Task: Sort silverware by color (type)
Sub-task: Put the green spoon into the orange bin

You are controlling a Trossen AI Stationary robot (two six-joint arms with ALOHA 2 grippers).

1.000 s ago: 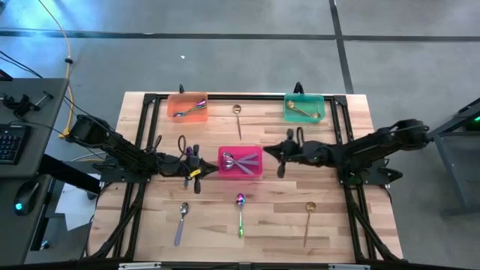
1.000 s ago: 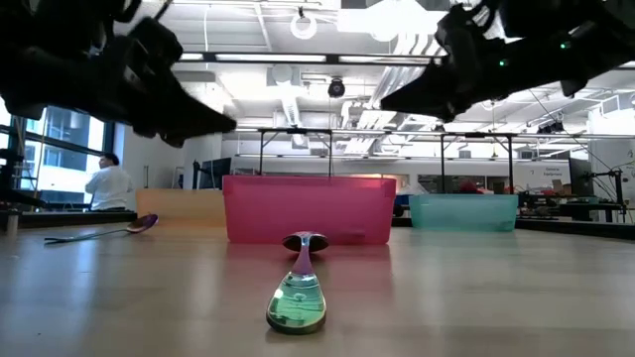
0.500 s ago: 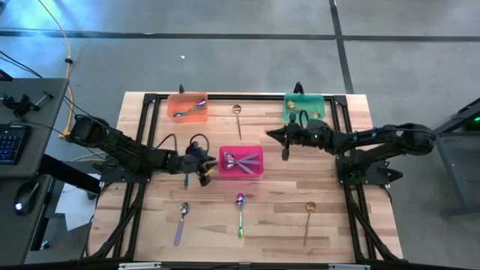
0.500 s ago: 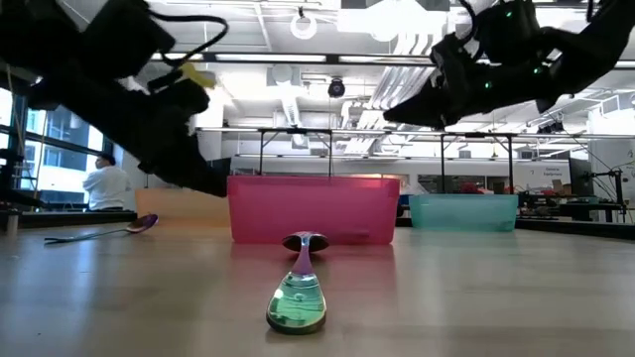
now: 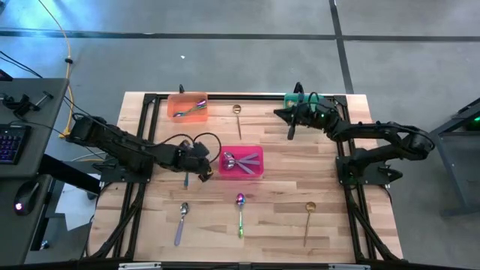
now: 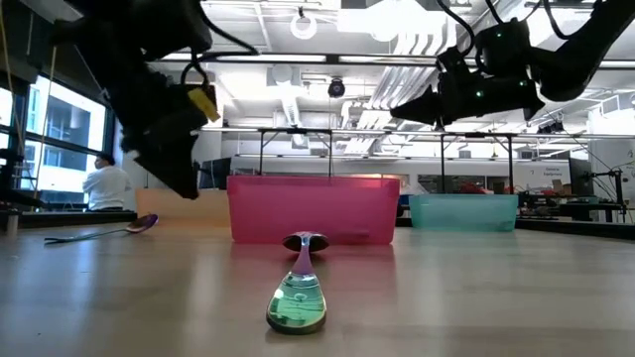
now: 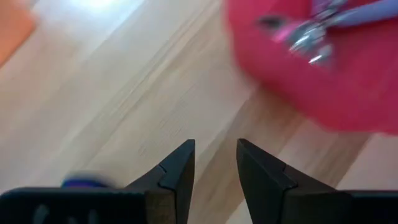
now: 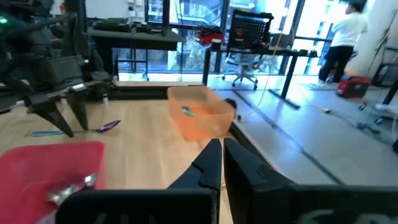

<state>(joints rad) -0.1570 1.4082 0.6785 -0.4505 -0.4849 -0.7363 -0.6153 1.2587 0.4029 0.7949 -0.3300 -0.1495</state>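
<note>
We are between placements in the sort. Our left gripper (image 5: 201, 166) hangs at the left edge of the pink bin (image 5: 241, 173), mid-frame in the high view, jaws a little apart and holding nothing. Our right gripper (image 5: 290, 128) sits upper right beside the green bin (image 5: 304, 98), jaws nearly together and empty. Five spoons lie loose on the worktop (image 5: 277, 195): a lilac-handled spoon (image 5: 181, 221) lower left, an iridescent spoon (image 5: 241, 212) lower centre, a gold spoon (image 5: 308, 220) lower right, another gold spoon (image 5: 237, 117) at top centre, another iridescent spoon under the left arm. Next, we judge, a descent onto one handle with wider jaws.
</note>
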